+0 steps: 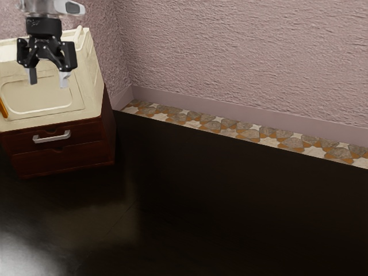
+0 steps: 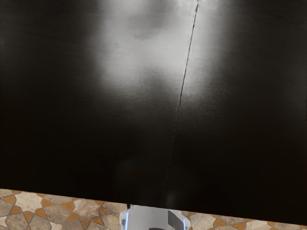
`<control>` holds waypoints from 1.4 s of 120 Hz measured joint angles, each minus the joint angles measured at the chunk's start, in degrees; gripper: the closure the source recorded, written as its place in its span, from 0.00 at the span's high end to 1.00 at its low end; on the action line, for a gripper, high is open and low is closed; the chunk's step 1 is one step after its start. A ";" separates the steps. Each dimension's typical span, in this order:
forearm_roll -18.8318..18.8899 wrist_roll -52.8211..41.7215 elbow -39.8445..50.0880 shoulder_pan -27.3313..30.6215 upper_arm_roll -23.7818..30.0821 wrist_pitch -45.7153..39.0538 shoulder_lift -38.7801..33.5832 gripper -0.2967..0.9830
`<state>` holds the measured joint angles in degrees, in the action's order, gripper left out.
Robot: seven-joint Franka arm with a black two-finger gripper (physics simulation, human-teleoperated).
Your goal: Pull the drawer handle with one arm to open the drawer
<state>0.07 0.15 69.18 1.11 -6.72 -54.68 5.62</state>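
Black glossy table [image 1: 201,190], rough pinkish walls [image 1: 247,57], patterned floor [image 1: 267,135] beyond, pincer [image 1: 48,77] wide apart.

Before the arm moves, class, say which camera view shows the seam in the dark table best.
The wrist view: the seam runs as a thin, clear line across the table toward its edge. The exterior view shows a short, faint piece.

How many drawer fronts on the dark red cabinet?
2. Upper front, with the silver handle, is just under the cream top; lower front is directly beneath it. Any on the cabinet's far sides would be hidden.
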 joint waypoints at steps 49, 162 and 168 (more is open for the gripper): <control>4.67 0.16 -10.56 -2.07 1.45 -16.23 -2.34 0.77; 8.85 -22.93 57.13 -2.16 -6.19 -53.22 -27.83 0.77; 8.90 -25.73 58.79 -2.16 -8.18 -55.73 -27.34 0.77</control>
<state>8.97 -25.58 127.97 -1.05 -14.90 -110.41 -21.72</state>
